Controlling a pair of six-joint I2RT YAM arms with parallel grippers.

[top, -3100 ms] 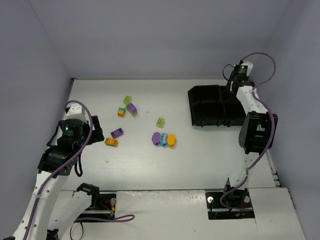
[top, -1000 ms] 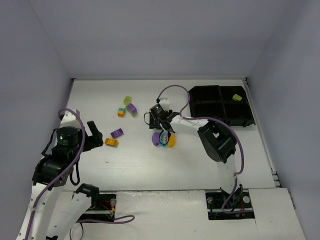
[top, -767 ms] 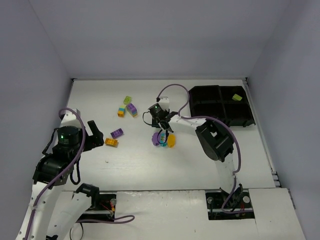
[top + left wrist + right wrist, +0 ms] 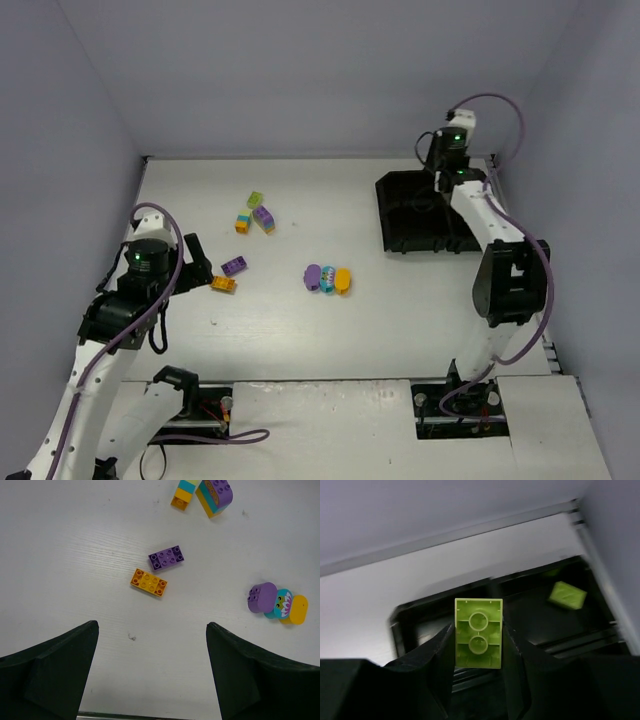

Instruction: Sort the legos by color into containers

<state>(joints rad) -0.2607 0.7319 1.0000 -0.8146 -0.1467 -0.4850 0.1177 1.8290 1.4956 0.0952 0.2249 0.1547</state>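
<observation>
While the right jaws pinch a lime brick (image 4: pixel 478 632) by its long sides, hollow underside toward the wrist camera, they hang over the black tray (image 4: pixel 410 215). Another lime brick (image 4: pixel 567 595), blurred, lies in a compartment at the right of that view. Left jaws stand wide above the counter (image 4: pixel 300 330), gripping nothing. Below them an orange brick (image 4: pixel 148 582) and a purple brick (image 4: pixel 166 558) lie close together, not touching. Mid-counter, three ovals touch in a row: purple oval (image 4: pixel 262 597), cyan oval (image 4: pixel 282 603), orange oval (image 4: pixel 295 609). Farther back sit a third lime brick (image 4: pixel 255 200), an orange-and-cyan stack (image 4: pixel 243 223) and a purple-topped stack (image 4: pixel 263 217), well apart from the tray.
</observation>
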